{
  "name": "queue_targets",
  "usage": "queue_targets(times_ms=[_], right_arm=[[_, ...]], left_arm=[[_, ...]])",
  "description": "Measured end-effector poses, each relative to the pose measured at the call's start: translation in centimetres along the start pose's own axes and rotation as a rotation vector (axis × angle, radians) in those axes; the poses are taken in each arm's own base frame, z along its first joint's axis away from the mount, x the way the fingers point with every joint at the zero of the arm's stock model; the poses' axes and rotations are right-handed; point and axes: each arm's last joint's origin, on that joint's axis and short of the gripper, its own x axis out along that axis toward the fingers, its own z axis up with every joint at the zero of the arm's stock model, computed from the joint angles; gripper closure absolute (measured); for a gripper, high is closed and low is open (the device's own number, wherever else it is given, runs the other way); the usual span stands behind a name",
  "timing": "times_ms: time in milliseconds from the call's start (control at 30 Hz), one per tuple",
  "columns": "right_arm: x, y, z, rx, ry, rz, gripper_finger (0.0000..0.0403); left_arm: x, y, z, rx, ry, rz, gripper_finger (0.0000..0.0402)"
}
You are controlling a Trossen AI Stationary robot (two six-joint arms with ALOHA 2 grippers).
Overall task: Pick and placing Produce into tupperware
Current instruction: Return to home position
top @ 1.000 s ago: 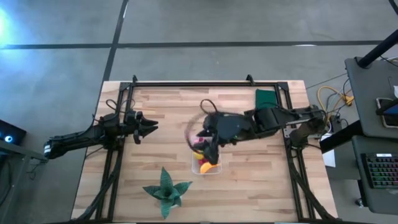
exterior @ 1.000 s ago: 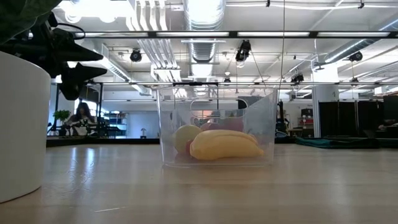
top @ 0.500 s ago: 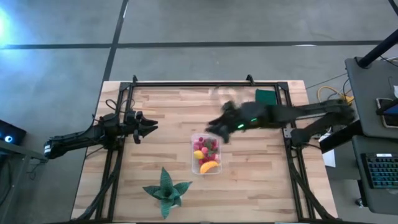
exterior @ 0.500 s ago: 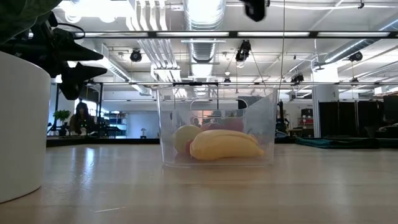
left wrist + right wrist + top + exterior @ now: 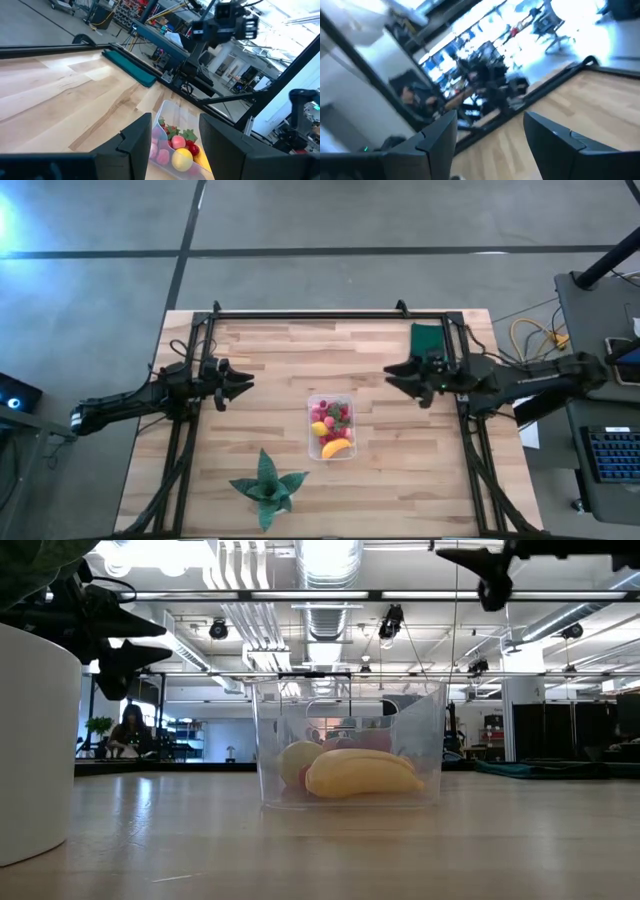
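from above, the tupperware (image 5: 333, 426) holds the produce (image 5: 336, 418); right gripper (image 5: 392, 372) is empty at its 2 o'clock, left gripper (image 5: 243, 383) at 10. low view: banana (image 5: 362, 773) inside. wrist views: left fingers (image 5: 135, 145) apart, right fingers (image 5: 437, 135) apart. we'd retract the right arm high, clear of the tupperware.

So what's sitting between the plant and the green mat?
The tupperware, holding the produce, sits about midway between the plant and the green mat; the high view shows it.
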Motion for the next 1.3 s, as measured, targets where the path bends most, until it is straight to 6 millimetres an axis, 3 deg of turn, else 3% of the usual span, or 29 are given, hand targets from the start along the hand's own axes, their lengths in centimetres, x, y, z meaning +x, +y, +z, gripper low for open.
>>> queue_targets(times_ms=[433,667,867,1133,1300], right_arm=[[-7.4,-3.5,-3.6,-0.033,0.004,0.107,0.0183],[-10.6,-3.7,-3.2,-0.116,0.071,0.091,0.0183],[-10.8,-4.0,-3.4,-0.151,0.205,-0.006,0.0183],[-10.2,-7.6,-8.5,0.04,0.403,-0.279,0.0183],[-10.0,-6.8,-7.4,0.08,0.388,-0.275,0.0183]], left_arm=[[0.0,0.0,0.0,0.0,0.0,-0.003,0.0251],[0.0,0.0,0.0,0.0,0.0,-0.003,0.0251],[0.0,0.0,0.0,0.0,0.0,0.001,0.0251],[0.0,0.0,-0.1,0.0,0.003,0.003,0.0251],[0.0,0.1,-0.1,-0.001,0.006,0.004,0.0251]])
